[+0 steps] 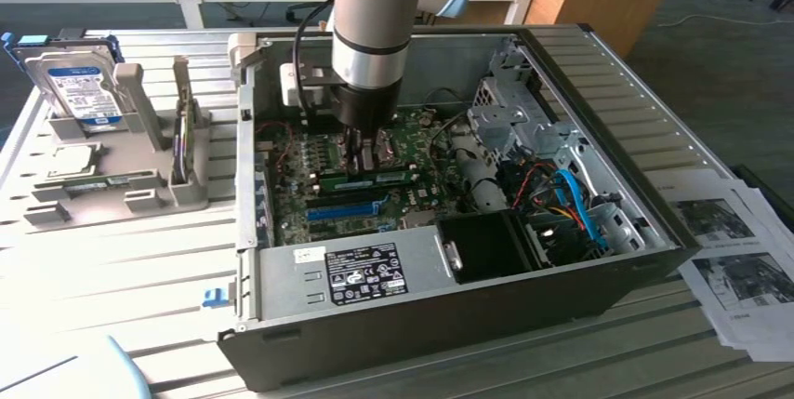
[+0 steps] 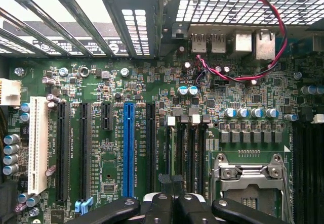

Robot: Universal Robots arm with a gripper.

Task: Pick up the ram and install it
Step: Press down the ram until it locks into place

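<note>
One gripper (image 1: pixel 361 159) you are holding low inside the open case (image 1: pixel 645 185), fingers together, pressing on the ram (image 1: pixel 372 179) lying along its motherboard slot, about six o'clock of the fingertips, likely seating it.

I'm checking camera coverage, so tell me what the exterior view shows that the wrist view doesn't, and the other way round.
Exterior alone: the open computer case, the hard drive in a grey holder at that view's left, and the arm reaching in. Wrist alone: the white slot and red wire up close. Both: the green motherboard and the shut gripper.
</note>
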